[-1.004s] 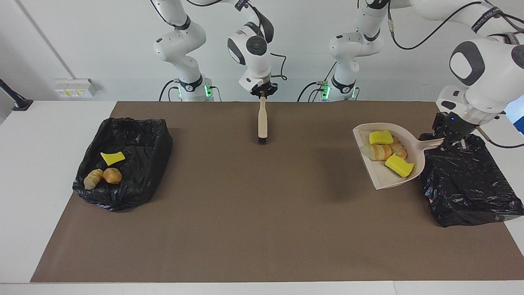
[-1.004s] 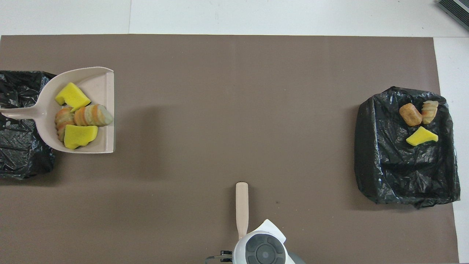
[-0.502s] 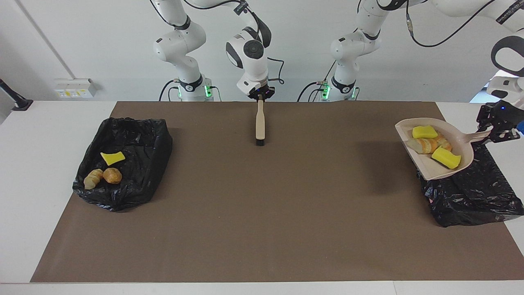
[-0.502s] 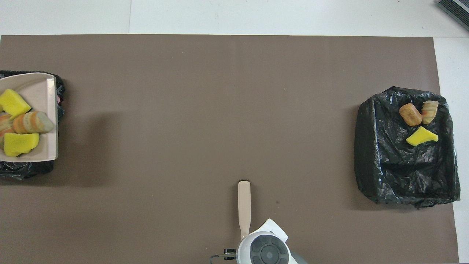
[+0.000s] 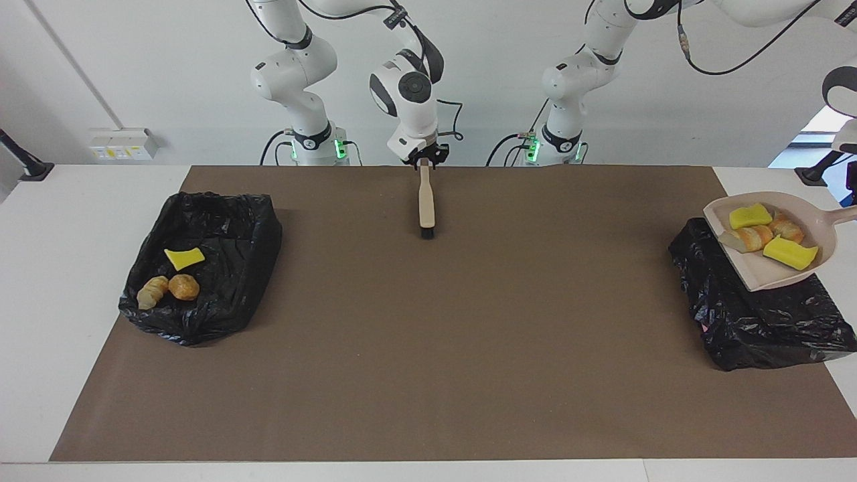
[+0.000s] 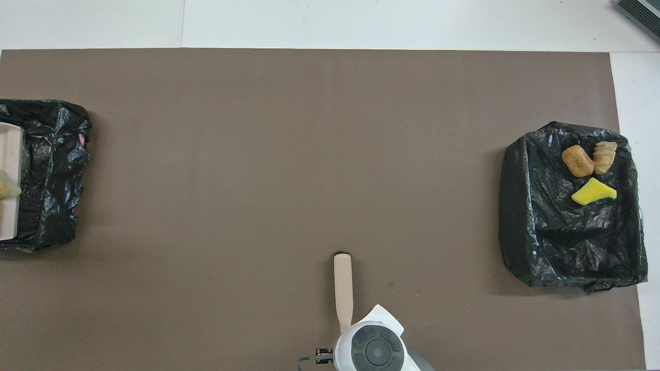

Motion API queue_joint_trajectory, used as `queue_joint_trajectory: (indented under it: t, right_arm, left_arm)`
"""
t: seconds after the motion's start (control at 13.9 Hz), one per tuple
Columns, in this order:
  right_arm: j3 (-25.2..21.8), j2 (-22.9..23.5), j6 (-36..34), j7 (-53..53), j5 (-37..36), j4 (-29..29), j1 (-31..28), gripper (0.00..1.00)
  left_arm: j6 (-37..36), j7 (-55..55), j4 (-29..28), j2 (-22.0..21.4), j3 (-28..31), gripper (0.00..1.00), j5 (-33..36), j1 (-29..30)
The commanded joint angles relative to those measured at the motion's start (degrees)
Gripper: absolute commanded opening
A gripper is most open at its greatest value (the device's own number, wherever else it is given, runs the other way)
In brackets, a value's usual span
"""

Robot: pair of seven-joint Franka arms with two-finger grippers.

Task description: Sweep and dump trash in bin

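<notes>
A beige dustpan (image 5: 756,274) hangs in the air over the black-lined bin (image 5: 756,321) at the left arm's end of the table. It carries trash: two yellow sponge bits (image 5: 750,215) and bread-like lumps (image 5: 753,237). Its handle runs off the edge of the facing view, where my left gripper is out of sight. In the overhead view only the dustpan's rim (image 6: 9,221) shows over that bin (image 6: 51,170). My right gripper (image 5: 424,161) is at the top of the brush (image 5: 426,207) handle, with the bristle end down at the mat. The brush (image 6: 342,288) sits mid-table near the robots.
A second black-lined bin (image 5: 221,227) stands at the right arm's end of the table. It holds a yellow sponge bit (image 5: 184,258) and two bread-like lumps (image 5: 183,286). A brown mat (image 5: 428,348) covers the table between the two bins.
The left arm has carried the loaded dustpan from beside its bin to over it, and the gripper has left the view. The right gripper and brush sank slightly toward the mat.
</notes>
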Motion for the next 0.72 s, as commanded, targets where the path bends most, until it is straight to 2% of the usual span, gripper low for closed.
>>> queue_joint_trajectory:
  t: [0.0, 0.22, 0.36, 0.65]
  right_arm:
    - [0.0, 1.5, 0.7, -1.7, -0.8, 1.9, -0.7, 1.0]
    - [-0.2, 3.8, 0.4, -1.6, -1.0, 5.7, -2.8, 1.0]
    - [-0.3, 3.8, 1.0, -2.1, -2.4, 6.2, -5.6, 1.0]
    - [-0.4, 3.7, 0.6, -3.3, -12.1, 9.9, -14.6, 1.0]
  left_arm:
    - [0.5, -8.2, -2.9, -1.6, 0.1, 0.0, 11.4, -3.3]
    - [-0.5, -11.2, -4.7, -2.9, 0.1, 0.0, 18.6, -5.1]
    - [-0.7, -14.1, -6.2, -3.7, -0.1, 0.0, 23.2, -5.2]
    - [-1.1, -16.1, -5.8, -4.1, 0.1, 0.0, 33.9, -6.3]
